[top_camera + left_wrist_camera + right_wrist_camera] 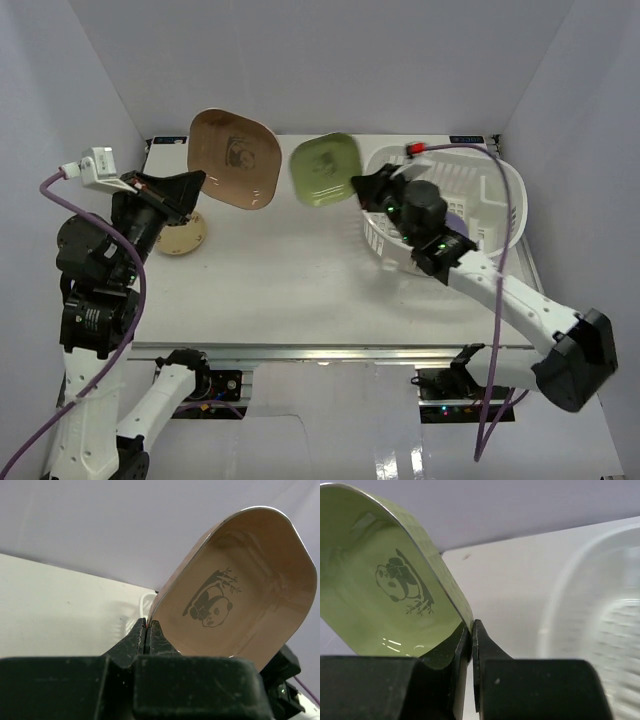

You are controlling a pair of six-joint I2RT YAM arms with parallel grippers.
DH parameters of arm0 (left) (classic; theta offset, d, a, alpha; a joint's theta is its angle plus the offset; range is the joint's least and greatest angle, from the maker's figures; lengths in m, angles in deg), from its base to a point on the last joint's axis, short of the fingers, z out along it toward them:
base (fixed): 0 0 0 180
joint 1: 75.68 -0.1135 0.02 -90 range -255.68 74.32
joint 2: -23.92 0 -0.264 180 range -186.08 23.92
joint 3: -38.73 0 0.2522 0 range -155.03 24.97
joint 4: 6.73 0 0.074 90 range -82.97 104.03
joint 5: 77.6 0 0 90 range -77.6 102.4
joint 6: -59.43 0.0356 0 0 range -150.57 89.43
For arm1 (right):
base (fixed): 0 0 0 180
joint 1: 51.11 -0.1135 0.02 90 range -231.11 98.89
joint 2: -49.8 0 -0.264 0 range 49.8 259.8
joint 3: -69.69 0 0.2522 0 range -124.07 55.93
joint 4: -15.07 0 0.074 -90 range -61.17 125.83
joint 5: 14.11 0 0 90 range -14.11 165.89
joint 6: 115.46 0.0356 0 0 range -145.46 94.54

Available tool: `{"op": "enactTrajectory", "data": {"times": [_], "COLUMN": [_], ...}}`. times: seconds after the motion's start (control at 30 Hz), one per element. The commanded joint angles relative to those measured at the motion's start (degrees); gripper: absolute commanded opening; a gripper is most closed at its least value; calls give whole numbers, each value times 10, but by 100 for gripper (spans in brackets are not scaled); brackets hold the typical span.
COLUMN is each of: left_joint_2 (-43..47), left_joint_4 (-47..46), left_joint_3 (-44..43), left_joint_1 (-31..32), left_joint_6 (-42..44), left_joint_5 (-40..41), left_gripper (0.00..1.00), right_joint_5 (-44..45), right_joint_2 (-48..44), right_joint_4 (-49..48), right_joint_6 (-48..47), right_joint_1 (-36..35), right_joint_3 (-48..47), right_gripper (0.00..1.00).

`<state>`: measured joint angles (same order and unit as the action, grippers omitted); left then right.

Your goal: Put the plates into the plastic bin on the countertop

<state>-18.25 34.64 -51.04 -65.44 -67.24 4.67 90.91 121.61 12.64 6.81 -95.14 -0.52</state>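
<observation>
Top external: right end effector [357, 186] clamped on green plate [325, 171] rim, left end effector [199, 181] likewise on brown plate [235, 158] rim.

Panda-printed brown plate [233, 158] and green plate [325, 170] tilt aloft at 12 o'clock; cream plate [182, 235] lies flat at 9; white slotted bin [378, 235] at 2.

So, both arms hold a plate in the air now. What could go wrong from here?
1. Each plate is pinched only at its rim, the brown plate by the left gripper and the green plate by the right gripper. Either may slip or swing.
2. The two plates hang close together and could collide.
3. The green plate might strike the plastic bin wall beside it.
</observation>
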Motion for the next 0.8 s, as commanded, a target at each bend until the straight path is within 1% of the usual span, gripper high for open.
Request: {"op": "enactTrajectory", "data": {"times": [0.0, 0.03, 0.07, 0.1, 0.13, 0.17, 0.2, 0.23, 0.27, 0.3, 0.33, 0.37, 0.4, 0.43, 0.47, 0.5, 0.57, 0.6, 0.63, 0.67, 0.7, 0.77], "left_joint_2": [-33, -40, -47, -62, -70, -79, -89, -111, -122, -133, -159, -174, -192, -210, -248, -267, -322, -340, -359, -378, -414, -448], "left_joint_4": [-57, -76, -84, -93, -110, -119, -128, -136, -138, -139, -141, -142, -142, -143, -143, -143, -145, -144, -143, -143, -141, -135], "left_joint_3": [35, 41, 47, 59, 63, 67, 71, 69, 67, 60, 56, 51, 44, 29, 20, 12, -18, -30, -45, -76, -92, -136], "left_joint_1": [1, 1, 1, 1, 2, 5, 10, 33, 49, 72, 98, 150, 172, 203, 215, 226, 253, 261, 279, 286, 295, 318], "left_joint_6": [-46, -50, -55, -67, -72, -77, -82, -82, -78, -63, -54, -47, -39, -31, -27, -24, -12, -9, -4, 8, 12, 19], "left_joint_5": [-72, -79, -93, -98, -105, -113, -117, -111, -98, -53, -26, 0, 16, 35, 44, 51, 68, 80, 91, 103, 108, 126], "left_gripper": [0, 0, 0, 0, 0, 0, 0, 0, 0, 0, 0, 0, 0, 0, 0, 0, 0, 0, 0, 0, 0, 0], "right_joint_5": [66, 62, 57, 46, 39, 28, 14, -29, -52, -88, -102, -111, -114, -119, -127, -137, -145, -163, -191, -199, -204, -209], "right_joint_2": [-79, -97, -112, -137, -146, -151, -156, -158, -159, -155, -151, -149, -150, -150, -151, -156, -164, -177, -185, -195, -217, -236], "right_joint_4": [118, 134, 150, 156, 160, 161, 169, 178, 175, 176, 177, 177, 177, 177, 178, 177, 177, 178, 181, 184, 187, 203], "right_joint_6": [-63, -65, -66, -68, -68, -67, -66, -59, -55, -50, -48, -47, -46, -44, -41, -39, -34, -33, -30, -27, -20, -15], "right_joint_1": [119, 147, 200, 226, 250, 301, 328, 351, 393, 409, 421, 433, 433, 451, 464, 470, 489, 496, 504, 516, 519, 530], "right_joint_3": [47, 74, 91, 106, 120, 147, 158, 169, 191, 197, 202, 212, 215, 219, 221, 226, 226, 223, 213, 204, 195, 152], "right_gripper": [8, 8, 8, 8, 8, 8, 8, 8, 8, 8, 8, 8, 8, 9, 12, 27, 51, 65, 67, 70, 75, 74]}}
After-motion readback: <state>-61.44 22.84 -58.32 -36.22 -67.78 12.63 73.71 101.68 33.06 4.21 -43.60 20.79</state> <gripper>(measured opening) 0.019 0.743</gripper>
